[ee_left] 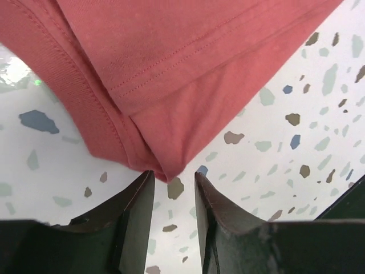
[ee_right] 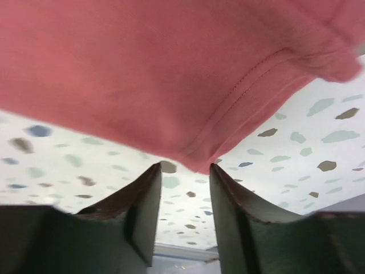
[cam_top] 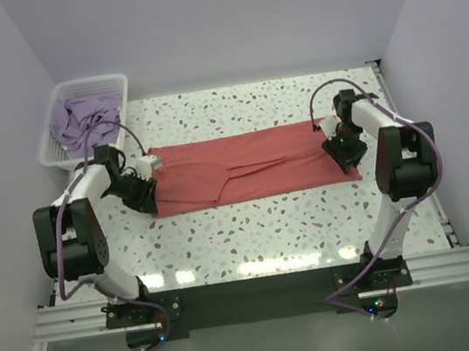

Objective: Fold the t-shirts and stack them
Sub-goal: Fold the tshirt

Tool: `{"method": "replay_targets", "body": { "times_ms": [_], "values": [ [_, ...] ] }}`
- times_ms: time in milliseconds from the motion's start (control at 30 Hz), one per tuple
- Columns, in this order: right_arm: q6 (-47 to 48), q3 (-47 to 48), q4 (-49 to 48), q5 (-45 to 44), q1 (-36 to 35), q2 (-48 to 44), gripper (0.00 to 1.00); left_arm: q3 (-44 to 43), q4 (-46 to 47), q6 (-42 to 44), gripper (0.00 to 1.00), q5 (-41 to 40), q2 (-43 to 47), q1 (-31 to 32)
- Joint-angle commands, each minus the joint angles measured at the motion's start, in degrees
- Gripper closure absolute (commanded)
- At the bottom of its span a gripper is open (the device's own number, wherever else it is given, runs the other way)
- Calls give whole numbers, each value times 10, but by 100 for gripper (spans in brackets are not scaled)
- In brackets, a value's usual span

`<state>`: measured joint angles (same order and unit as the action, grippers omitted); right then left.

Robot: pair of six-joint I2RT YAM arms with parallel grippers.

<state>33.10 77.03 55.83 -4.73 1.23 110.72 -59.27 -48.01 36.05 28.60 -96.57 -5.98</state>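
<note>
Coral-red t-shirt [cam_top: 251,166], soft hemmed strip; left end effector [ee_left: 173,174] and right end effector [ee_right: 185,166] released.

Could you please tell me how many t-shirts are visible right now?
2. A coral-red shirt lies spread on the table; a lavender shirt sits bunched in the white basket at far left, possibly hiding others.

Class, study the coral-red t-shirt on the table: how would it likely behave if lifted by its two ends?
Probably floppy: the coral-red t-shirt lies flat with soft creases, so it would sag between grips. Likely light, as its stitched edge looks thin. Pushed, it would probably bunch, not slide.
</note>
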Motion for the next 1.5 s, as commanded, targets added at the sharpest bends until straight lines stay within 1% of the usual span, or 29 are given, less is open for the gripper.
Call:
{"method": "replay_targets", "body": {
  "times_ms": [0, 33, 67, 100, 133, 167, 200, 233, 267, 300, 333, 367, 400, 433, 467, 533, 567, 633, 667, 733, 833, 967, 1133, 1400, 1467],
  "values": [
    [-37, 86, 57, 125, -8, -91, 54, -35, -23, 0, 60, 27, 66, -2],
    [-52, 92, 54, 151, -24, -103, 53, -41, -23, -5, 60, 33, 74, -2],
    [-82, 96, 49, 210, -36, -125, 51, -46, -23, -12, 59, 37, 81, -2],
    [-101, 97, 39, 233, -45, -132, 51, -58, -24, -19, 58, 44, 86, -2],
    [-147, 96, 27, 253, -54, -138, 51, -60, -23, -26, 57, 55, 87, -1],
    [-172, 95, 16, 275, -73, -141, 51, -64, -21, -37, 57, 60, 85, -1],
    [-196, 88, -16, 305, -84, -140, 52, -69, -23, -56, 56, 73, 77, -1],
    [-244, 82, -33, 323, -96, -139, 52, -69, -20, -67, 55, 77, 74, -1],
    [-269, 70, -75, 346, -118, -137, 52, -65, -13, -93, 53, 78, 68, -1],
    [-296, 61, -102, 354, -132, -133, 52, -62, -1, -103, 51, 85, 64, -1],
    [-356, 52, -130, 361, -144, -132, 52, -60, 5, -112, 50, 89, 61, -2],
    [-383, 44, -183, 365, -170, -128, 50, -58, 14, -135, 50, 90, 58, -1],
    [-410, 31, -207, 364, -185, -120, 50, -54, 28, -148, 50, 89, 51, -1],
    [-465, 28, -229, 362, -213, -115, 50, -53, 34, -156, 50, 89, 46, -1],
    [-493, 23, -272, 356, -228, -110, 51, -52, 38, -172, 50, 89, 39, -1],
    [-570, 11, -314, 337, -257, -95, 52, -52, 54, -186, 50, 82, 31, -1],
    [-589, 8, -353, 330, -287, -89, 52, -50, 59, -198, 50, 81, 29, -1],
    [-638, 2, -384, 311, -328, -70, 53, -46, 74, -210, 49, 77, 25, -1],
    [-652, 4, -403, 306, -340, -62, 53, -45, 75, -219, 46, 79, 20, -1],
    [-682, 9, -410, 294, -359, -46, 53, -41, 81, -230, 44, 78, 17, -1],
    [-730, 5, -426, 291, -377, -16, 55, -31, 95, -247, 44, 78, 15, -1],
    [-776, 7, -444, 311, -390, 17, 60, -18, 109, -266, 44, 84, 10, 0],
    [-828, 0, -464, 331, -403, 51, 60, -8, 118, -271, 44, 80, 15, 1],
    [-853, 9, -467, 346, -403, 97, 61, 8, 122, -274, 43, 67, 29, 1],
    [-857, 11, -467, 353, -403, 104, 64, 12, 120, -275, 43, 66, 31, 2]
  ]
}}
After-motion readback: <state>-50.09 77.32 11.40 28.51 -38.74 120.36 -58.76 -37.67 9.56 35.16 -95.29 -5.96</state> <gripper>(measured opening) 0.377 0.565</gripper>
